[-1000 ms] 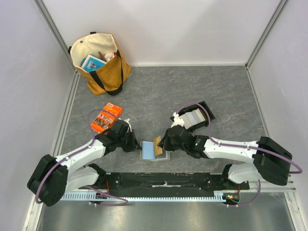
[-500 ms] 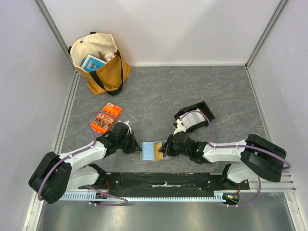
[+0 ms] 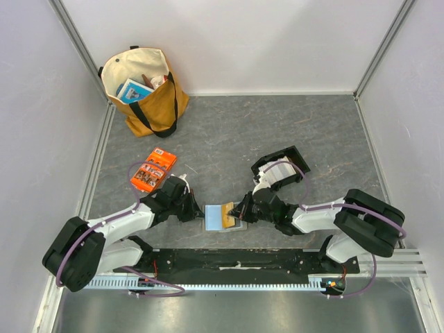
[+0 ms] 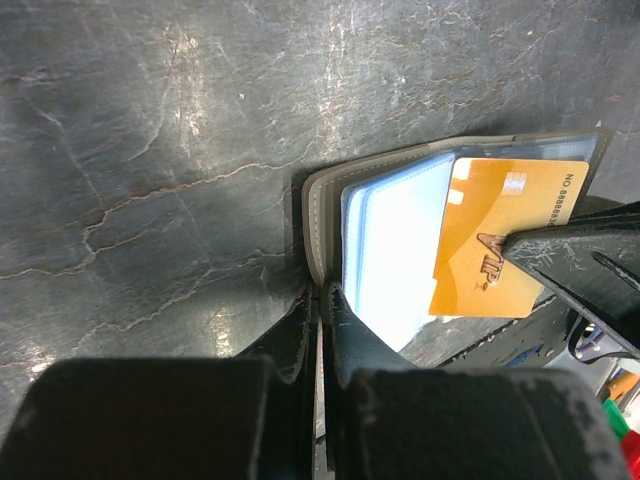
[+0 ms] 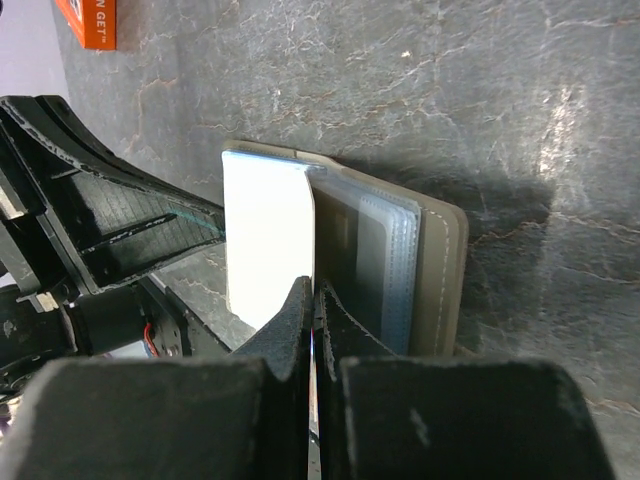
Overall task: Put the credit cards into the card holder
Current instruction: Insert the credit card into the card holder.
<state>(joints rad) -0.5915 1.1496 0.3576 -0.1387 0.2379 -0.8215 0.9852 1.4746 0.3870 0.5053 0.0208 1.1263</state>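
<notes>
Two claws are meeting low over the near middle of the table (image 3: pixel 229 132). The left gripper (image 3: pixel 196 210) is pressing its fingers together on the left edge of the card holder (image 3: pixel 214 218). It is pinning the holder where it is lying open and flat, olive cover down and pale blue clear sleeves facing up. The right gripper (image 3: pixel 238 211) is reaching in from the right, its fingers squeezing tight on one edge of a gold card (image 3: pixel 227 213). That card is lying slightly tilted across the right half of the open holder, overlapping the sleeves; from the right wrist it is showing a plain white back. Whether its leading edge is sitting inside a sleeve, I cannot tell. Farther out, to the far right of the holder, a black tray (image 3: pixel 297 155) is sitting with the stack of cards (image 3: pixel 277 173) in it. Off to the left an orange packet (image 3: pixel 152 170) is lying flat. Beyond it, a tan tote bag (image 3: pixel 142 90) is standing in the far left corner.
</notes>
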